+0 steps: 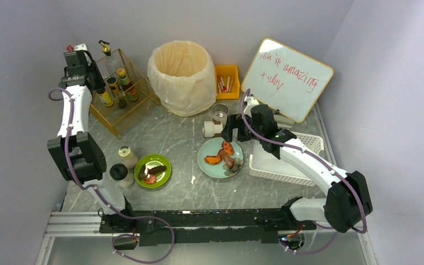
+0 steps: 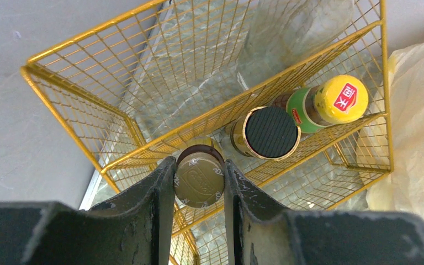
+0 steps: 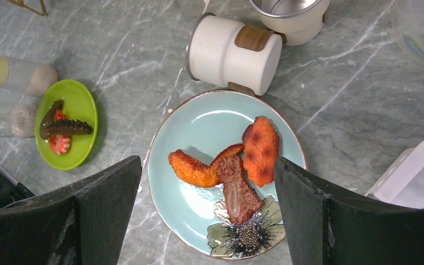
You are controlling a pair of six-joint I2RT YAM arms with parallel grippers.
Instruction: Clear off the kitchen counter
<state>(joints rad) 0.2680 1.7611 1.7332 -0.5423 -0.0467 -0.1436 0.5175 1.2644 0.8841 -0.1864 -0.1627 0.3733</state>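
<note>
Left tool point(image 2: 199, 168) pinched the cap of an upright bottle point(image 2: 200, 185) inside the yellow wire rack point(image 2: 88, 34). Grip came at a slant from above, bottle axis vertical. Right tool point(image 3: 208, 163) was spread wide, hovering directly over the blue plate point(image 3: 199, 124), right arm nearer to it. The grey veined surface point(image 1: 171, 138) lay under both arms, with plain pale walls around.

The kitchen counter point(image 1: 171, 132) bears a wire rack point(image 1: 113, 126) in its far-left corner, a bin point(image 1: 182, 77) at the far edge and a blue plate point(image 1: 206, 158) mid-worktop.
</note>
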